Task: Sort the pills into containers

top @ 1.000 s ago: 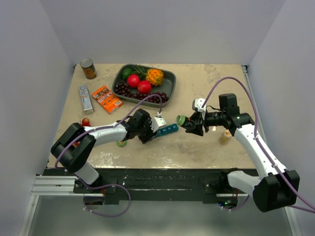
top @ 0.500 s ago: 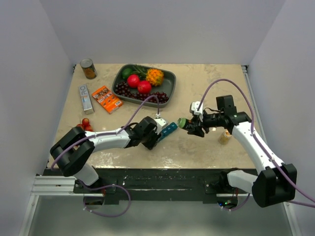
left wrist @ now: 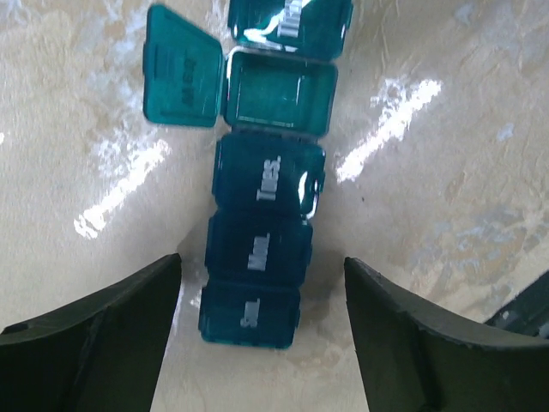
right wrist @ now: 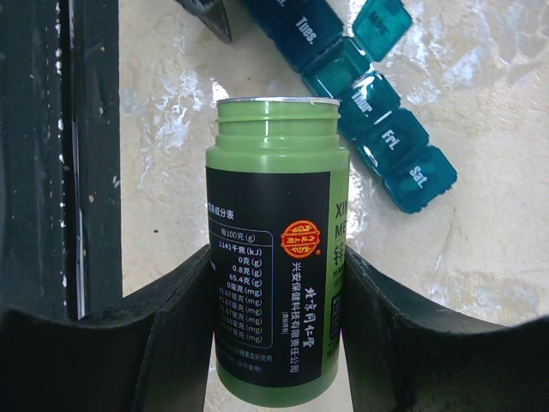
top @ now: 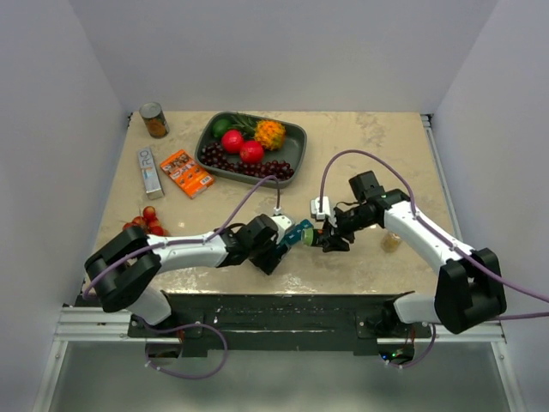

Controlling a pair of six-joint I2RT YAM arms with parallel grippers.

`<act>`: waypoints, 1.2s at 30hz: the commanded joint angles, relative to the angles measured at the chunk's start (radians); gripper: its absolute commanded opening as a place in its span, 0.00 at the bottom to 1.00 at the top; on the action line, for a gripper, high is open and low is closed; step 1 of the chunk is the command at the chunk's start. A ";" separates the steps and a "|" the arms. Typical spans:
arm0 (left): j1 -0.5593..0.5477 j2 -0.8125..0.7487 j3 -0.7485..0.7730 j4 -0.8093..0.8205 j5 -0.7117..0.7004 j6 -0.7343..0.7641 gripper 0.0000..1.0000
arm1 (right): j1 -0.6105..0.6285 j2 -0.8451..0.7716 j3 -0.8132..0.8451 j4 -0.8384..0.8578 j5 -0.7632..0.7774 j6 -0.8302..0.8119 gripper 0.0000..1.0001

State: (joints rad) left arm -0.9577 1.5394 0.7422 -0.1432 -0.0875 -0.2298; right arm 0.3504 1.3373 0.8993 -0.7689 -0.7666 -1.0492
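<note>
Teal-blue plastic pill-organizer strip [left wrist: 264, 249] lies flat near the front edge of the table [top: 369, 146], with one middle compartment [left wrist: 279, 90] open and its lid [left wrist: 182, 69] folded aside. Over the last second the left gripper [top: 281, 243] has spread its jaws wide. It now straddles the strip's end without touching it (a release, by the look). The right gripper [top: 330, 236] has lowered an uncapped green plastic bottle [right wrist: 274, 257] with a black label. The bottle is clamped firmly, its mouth just beside the strip. Pouring looks next. The two grippers crowd each other. Bare table lies beyond, toward the dark grey fruit tray [top: 296, 137].
</note>
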 commanded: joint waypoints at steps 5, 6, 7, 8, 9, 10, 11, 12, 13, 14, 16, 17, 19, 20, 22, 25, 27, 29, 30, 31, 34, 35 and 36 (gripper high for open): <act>-0.001 -0.302 -0.083 -0.105 0.032 -0.048 0.85 | 0.068 0.048 0.070 0.023 0.052 -0.003 0.00; 0.000 -0.333 -0.087 -0.120 0.041 -0.046 0.85 | 0.071 0.065 0.082 0.023 0.058 0.000 0.00; 0.000 -0.363 -0.087 -0.136 0.037 -0.051 0.87 | 0.078 0.072 0.087 0.025 0.075 0.005 0.00; 0.010 -0.425 -0.089 -0.150 0.038 -0.052 0.87 | 0.094 0.079 0.092 0.031 0.085 0.018 0.00; 0.014 -0.455 -0.090 -0.156 0.034 -0.052 0.87 | 0.102 0.086 0.099 0.034 0.098 0.023 0.00; 0.033 -0.508 -0.083 -0.163 0.016 -0.057 0.88 | 0.125 0.098 0.102 0.039 0.121 0.031 0.00; 0.051 -0.530 -0.076 -0.186 -0.003 -0.060 0.90 | 0.133 0.106 0.107 0.045 0.128 0.047 0.00; 0.074 -0.551 -0.072 -0.197 -0.006 -0.066 0.94 | 0.139 0.114 0.115 0.048 0.139 0.057 0.00; 0.130 -0.585 -0.060 -0.206 -0.012 -0.065 0.95 | 0.154 0.126 0.119 0.051 0.147 0.066 0.00; 0.163 -0.602 -0.058 -0.222 -0.011 -0.056 0.97 | 0.160 0.134 0.127 0.057 0.167 0.086 0.00; 0.242 -0.634 -0.053 -0.229 -0.017 -0.036 1.00 | 0.174 0.149 0.133 0.066 0.187 0.106 0.00; 0.260 -0.644 -0.053 -0.240 -0.033 -0.008 1.00 | 0.179 0.155 0.138 0.069 0.211 0.118 0.00; 0.287 -0.653 -0.046 -0.248 -0.067 0.017 1.00 | 0.194 0.171 0.151 0.069 0.233 0.130 0.00; 0.292 -0.653 -0.040 -0.254 -0.101 0.032 0.99 | 0.199 0.184 0.159 0.071 0.243 0.141 0.00; 0.293 -0.651 -0.035 -0.245 -0.124 0.046 1.00 | 0.211 0.198 0.165 0.071 0.268 0.150 0.00; 0.293 -0.645 -0.040 -0.224 -0.159 0.046 1.00 | 0.223 0.217 0.174 0.066 0.286 0.159 0.00; 0.293 -0.634 -0.043 -0.213 -0.176 0.043 1.00 | 0.229 0.227 0.181 0.066 0.309 0.164 0.00; 0.293 -0.619 -0.044 -0.203 -0.195 0.040 1.00 | 0.233 0.238 0.194 0.057 0.322 0.172 0.00; 0.293 -0.613 -0.043 -0.202 -0.201 0.040 0.99 | 0.236 0.244 0.197 0.057 0.328 0.173 0.00; 0.293 -0.608 -0.044 -0.200 -0.205 0.038 1.00 | 0.237 0.246 0.201 0.053 0.335 0.178 0.00; 0.295 -0.614 -0.047 -0.196 -0.224 0.037 1.00 | 0.246 0.255 0.208 0.048 0.349 0.183 0.00; 0.295 -0.616 -0.049 -0.197 -0.238 0.034 1.00 | 0.246 0.258 0.211 0.048 0.354 0.184 0.00; 0.295 -0.622 -0.050 -0.196 -0.245 0.033 1.00 | 0.252 0.263 0.213 0.046 0.357 0.187 0.00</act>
State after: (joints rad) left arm -0.6685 0.9321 0.6659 -0.3824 -0.2703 -0.2062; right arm 0.5880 1.5974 1.0645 -0.7208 -0.4351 -0.8852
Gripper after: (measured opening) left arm 0.994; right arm 0.548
